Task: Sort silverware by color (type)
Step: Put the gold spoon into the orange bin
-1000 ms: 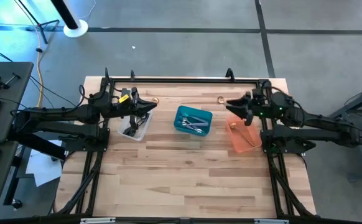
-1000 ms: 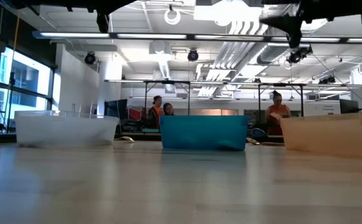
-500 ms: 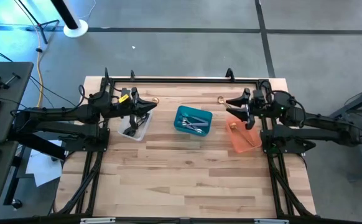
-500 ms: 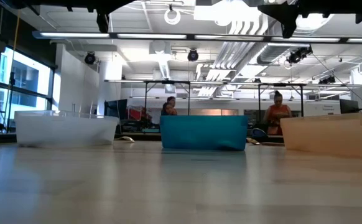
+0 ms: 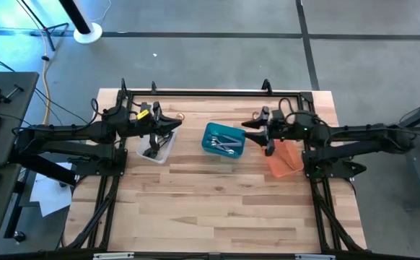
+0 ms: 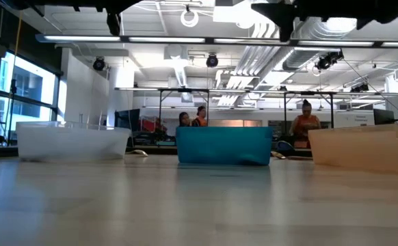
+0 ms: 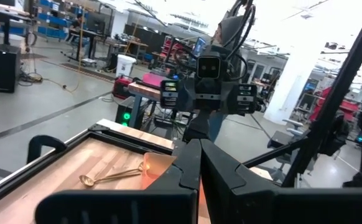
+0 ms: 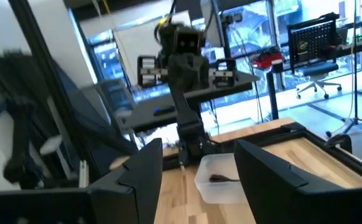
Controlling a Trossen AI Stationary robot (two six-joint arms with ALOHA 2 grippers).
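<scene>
Three bins stand in a row on the wooden table: a clear bin (image 5: 156, 146) with dark silverware (image 8: 221, 178), a teal bin (image 5: 224, 139) with shiny silver pieces (image 5: 226, 144), and an orange bin (image 5: 285, 157). One gold spoon (image 7: 109, 177) lies on the bare table near the orange bin, and another gold piece (image 5: 180, 115) lies near the far edge. My left gripper (image 5: 177, 127) hovers shut above the clear bin's far right corner. My right gripper (image 5: 252, 132) hangs open in the air between the teal and orange bins, holding nothing.
A black frame rail (image 5: 210, 92) runs along the table's far edge. Bare wood (image 5: 217, 209) fills the near half of the table. People (image 6: 307, 123) stand at benches in the room beyond the far edge.
My right gripper has moved from above the orange bin toward the table's left, ending beside the teal bin, and has rolled about its own axis on the way. It stays open.
</scene>
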